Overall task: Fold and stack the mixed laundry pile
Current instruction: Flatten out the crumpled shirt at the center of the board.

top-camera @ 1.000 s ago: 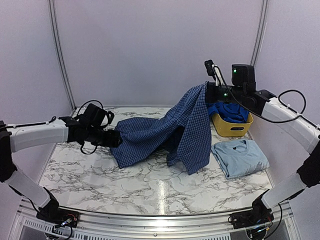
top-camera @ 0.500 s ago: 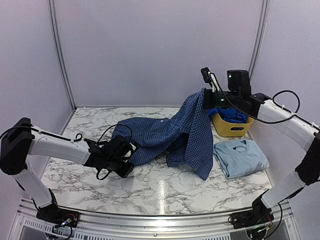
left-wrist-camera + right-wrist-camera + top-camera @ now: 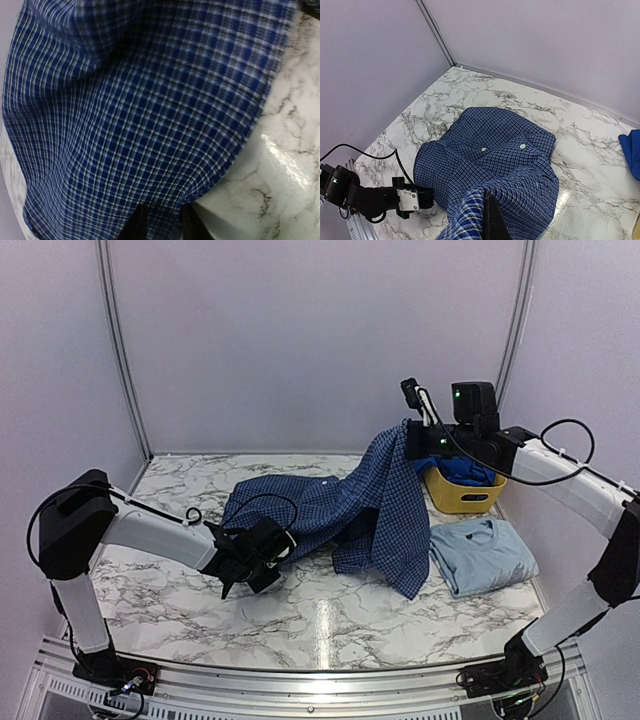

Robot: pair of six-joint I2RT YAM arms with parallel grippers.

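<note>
Left hand (image 3: 270, 548): low over the table (image 3: 330, 625), fingers (image 3: 136, 225) either side of the hem of the checked shirt (image 3: 340, 502); can't tell if nipped
Right hand (image 3: 413, 436): pinching the shirt's far end, up high
Sky-blue T-shirt (image 3: 482, 555): folded, below the right hand
Royal-blue piece (image 3: 462, 466): in the yellow basket (image 3: 462, 498) just beneath the right hand

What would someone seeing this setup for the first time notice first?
A navy checked shirt hangs like a tent from the shut right gripper at the back right and trails across the marble table to the left gripper. Beside it on the right lie a folded pale blue T-shirt and, behind that, a yellow basket of blue cloth.
</note>
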